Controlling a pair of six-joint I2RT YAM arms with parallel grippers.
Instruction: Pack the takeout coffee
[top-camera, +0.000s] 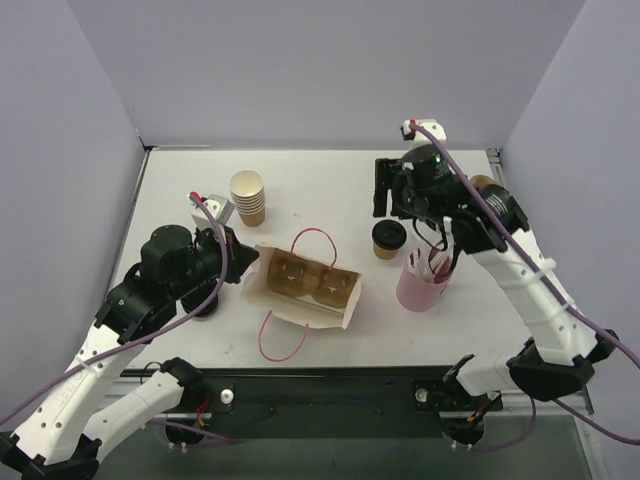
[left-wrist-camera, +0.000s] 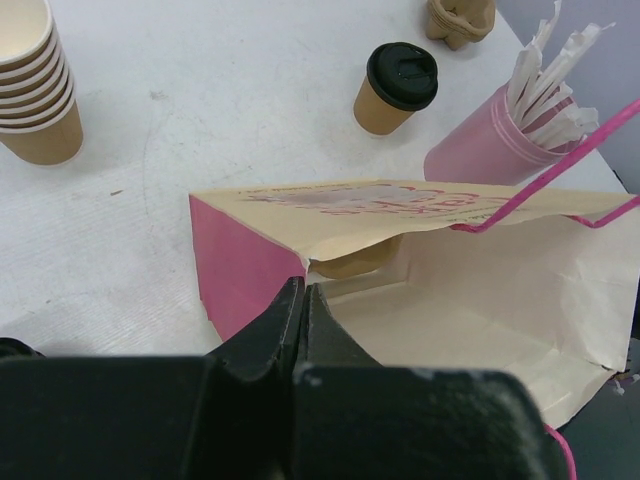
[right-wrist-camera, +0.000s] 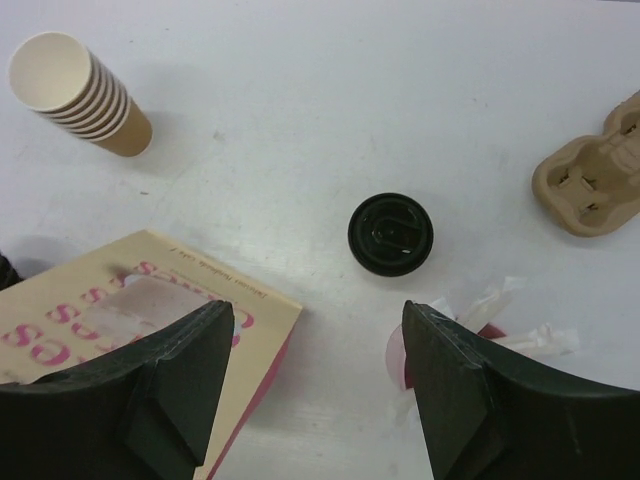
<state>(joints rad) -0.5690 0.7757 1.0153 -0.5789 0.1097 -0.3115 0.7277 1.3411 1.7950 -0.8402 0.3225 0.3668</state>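
- The takeout coffee (right-wrist-camera: 390, 234), a small brown cup with a black lid, stands upright on the white table (right-wrist-camera: 300, 120). It sits between the paper bag (left-wrist-camera: 235, 270) and the pink cup of straws (left-wrist-camera: 480, 140), touching neither.
- The right gripper (right-wrist-camera: 315, 312) hangs above the coffee, its 2 fingers spread wide with nothing between them.
- The left gripper (left-wrist-camera: 303, 290) is clenched on 1 short edge of the bag's rim. From above, the mouth looks open upward, with a tan carrier (top-camera: 308, 280) inside.
- The step in hand looks like the grasp. The right arm should come straight down and centre the cup between the fingers. It should close on the paper wall under the lid, firm enough to lift but not to crush.
- The straws lie near the coffee, so the descent needs to stay clear of them.
- The cup should then travel upright and go down into 1 hollow of the carrier, clear of the pink handle (top-camera: 318, 238). Meanwhile the left grip holds the rim steady.
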